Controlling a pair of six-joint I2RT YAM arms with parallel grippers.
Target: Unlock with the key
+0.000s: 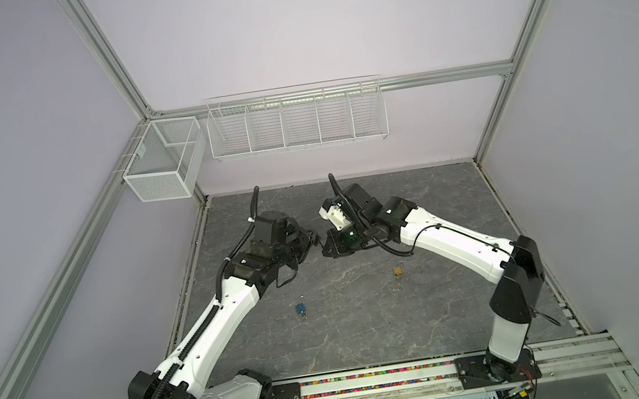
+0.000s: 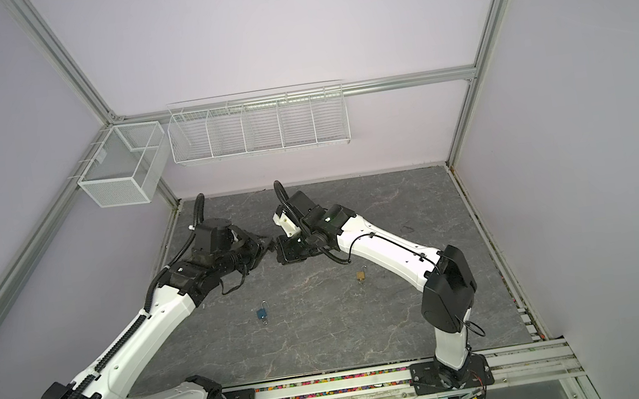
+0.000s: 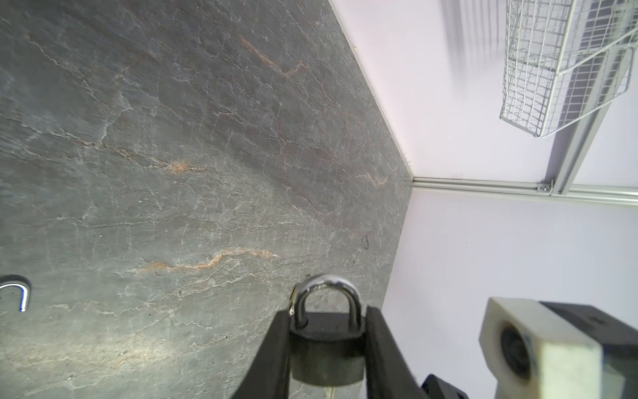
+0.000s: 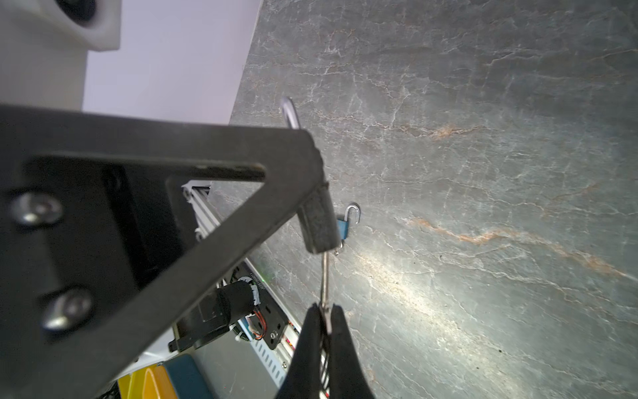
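**Obs., mid-task.** Small dark-grey padlock (image 3: 326, 359) w/ silver shackle (image 3: 329, 280) is held clear of the grey stone-patterned tabletop (image 1: 369, 336), towards the rear-middle of the workspace, where the two arms meet.

**L side.** Left gripper (image 3: 327, 316) is clamped across the lock body's narrow edges. The grip is kept on the body only. The shackle is thus left free to spring, and the keyway end sticks out past the finger pad, as seen in the right wrist view. Presumably the lock is held this way as a fixed reaction point for the turn.

**R side.** Right gripper (image 4: 325, 312) is pressed together, pinching the head of the slim silver key (image 4: 324, 276). The blade runs straight from the tips to the lock's underside and appears entered. Depth of insertion cannot be told. Key and wrist seem lined up w/ the keyway axis, prob. so that a wrist roll alone will turn it.

**Status.** Both shackle legs look seated in the body, so the lock is judged not yet open. Step in hand: insert/turn.

**Other items.** A blue padlock (image 1: 301, 308) and a brass-coloured padlock (image 1: 397, 270) lie on the tabletop, well apart from both grippers. Their shackles are sprung open, so no work on them is judged needed.
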